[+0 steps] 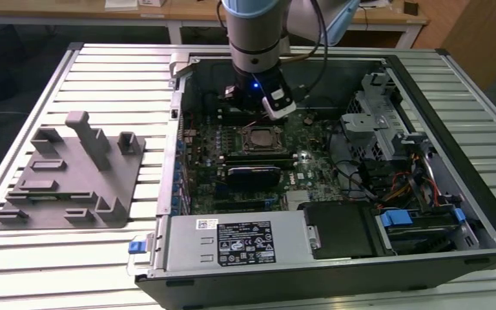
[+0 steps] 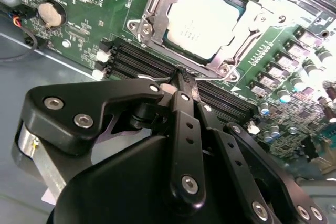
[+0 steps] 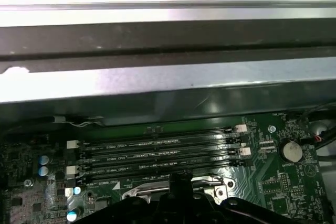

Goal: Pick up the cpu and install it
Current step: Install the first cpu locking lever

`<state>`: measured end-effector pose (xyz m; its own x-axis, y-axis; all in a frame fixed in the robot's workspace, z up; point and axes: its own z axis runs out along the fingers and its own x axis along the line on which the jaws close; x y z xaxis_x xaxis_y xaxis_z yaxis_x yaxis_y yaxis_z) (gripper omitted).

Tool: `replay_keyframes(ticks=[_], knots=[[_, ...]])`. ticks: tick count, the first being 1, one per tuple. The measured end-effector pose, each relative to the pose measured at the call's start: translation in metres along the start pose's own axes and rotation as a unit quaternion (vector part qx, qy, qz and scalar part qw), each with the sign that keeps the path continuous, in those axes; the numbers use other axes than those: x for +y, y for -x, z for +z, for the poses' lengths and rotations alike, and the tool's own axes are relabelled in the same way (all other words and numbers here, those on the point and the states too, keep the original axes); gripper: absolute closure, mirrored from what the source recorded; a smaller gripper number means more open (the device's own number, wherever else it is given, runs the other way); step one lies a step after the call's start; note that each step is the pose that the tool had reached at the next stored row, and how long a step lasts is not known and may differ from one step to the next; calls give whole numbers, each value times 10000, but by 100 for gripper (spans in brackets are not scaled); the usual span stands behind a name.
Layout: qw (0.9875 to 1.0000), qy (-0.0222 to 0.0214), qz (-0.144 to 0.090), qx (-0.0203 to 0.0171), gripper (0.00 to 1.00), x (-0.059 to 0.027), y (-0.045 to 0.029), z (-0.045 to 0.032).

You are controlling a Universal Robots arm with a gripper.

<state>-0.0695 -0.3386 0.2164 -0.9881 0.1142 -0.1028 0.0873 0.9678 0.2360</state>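
The cpu (image 2: 202, 22), a silvery square chip with a pale rim, lies flat inside the metal socket frame (image 2: 157, 9) on the green motherboard. In the exterior view the socket (image 1: 258, 138) sits mid-board in the open computer case. My gripper (image 2: 181, 77) hangs just above the board beside the socket, over the black memory slots (image 2: 152, 59). Its black fingers are pressed together with nothing between them. In the first wrist view the fingertips (image 3: 181, 178) point at the socket's edge. In the exterior view the gripper (image 1: 252, 108) is just behind the socket.
The case wall (image 3: 168, 77) rises close behind the memory slots (image 3: 157, 153). A coin battery (image 3: 290, 150) sits on the board. A grey fixture (image 1: 67, 174) stands on the slatted table at the exterior view's left. A power supply (image 1: 230, 242) and a drive cage (image 1: 377, 123) crowd the case.
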Motion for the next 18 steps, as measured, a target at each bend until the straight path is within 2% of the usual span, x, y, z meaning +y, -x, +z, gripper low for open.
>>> replay_keyframes(ticks=[3,11,15,18], knots=[[10000,-2,30,-28,89,1,8,6],[10000,-5,41,-32,89,2,0,6],[9998,-15,169,-101,89,1,-2,9],[9993,-24,310,-195,89,-1,-3,15]])
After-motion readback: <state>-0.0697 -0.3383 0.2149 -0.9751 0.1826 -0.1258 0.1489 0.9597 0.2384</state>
